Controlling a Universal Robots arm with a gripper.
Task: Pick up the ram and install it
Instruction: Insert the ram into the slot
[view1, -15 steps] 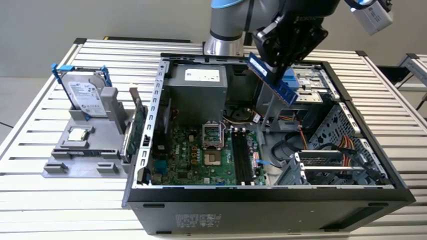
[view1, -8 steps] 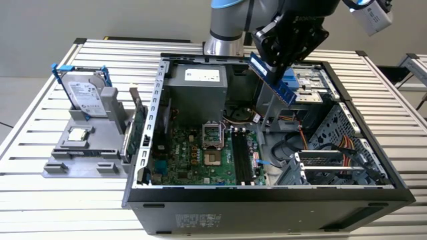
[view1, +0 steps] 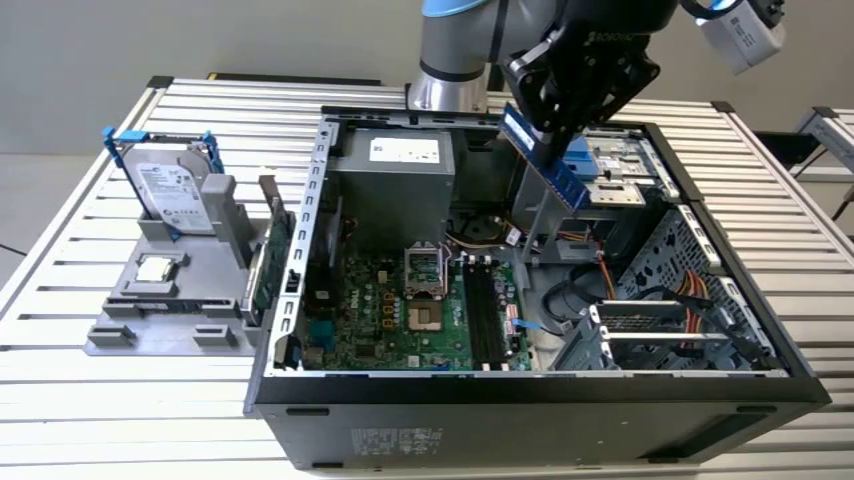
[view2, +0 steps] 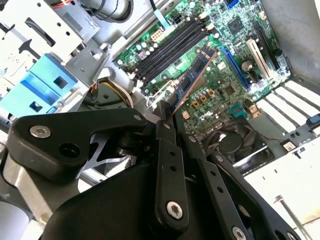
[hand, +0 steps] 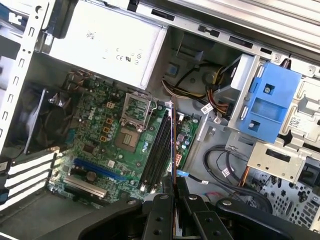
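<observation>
The ram (view1: 550, 160), a narrow blue board with black chips, hangs tilted above the open computer case (view1: 534, 385), over its back right part. My gripper (view1: 550, 128) is shut on its middle. In the second wrist view the ram (view2: 192, 80) sticks out from the gripper (view2: 167, 107) over the green motherboard. In the first wrist view the ram (hand: 172, 142) appears edge-on beyond the gripper (hand: 173, 189), roughly in line with the black memory slots (hand: 157, 150). Those slots (view1: 483, 310) lie lower in the case, well below the stick.
Left of the case a grey fixture (view1: 174, 310) carries a silver hard drive in a blue frame (view1: 174, 190) and a green card (view1: 274, 260). Inside the case are a power supply (view1: 394, 165), a blue drive caddy (view1: 607, 170), cables and a rear fan (view2: 232, 142).
</observation>
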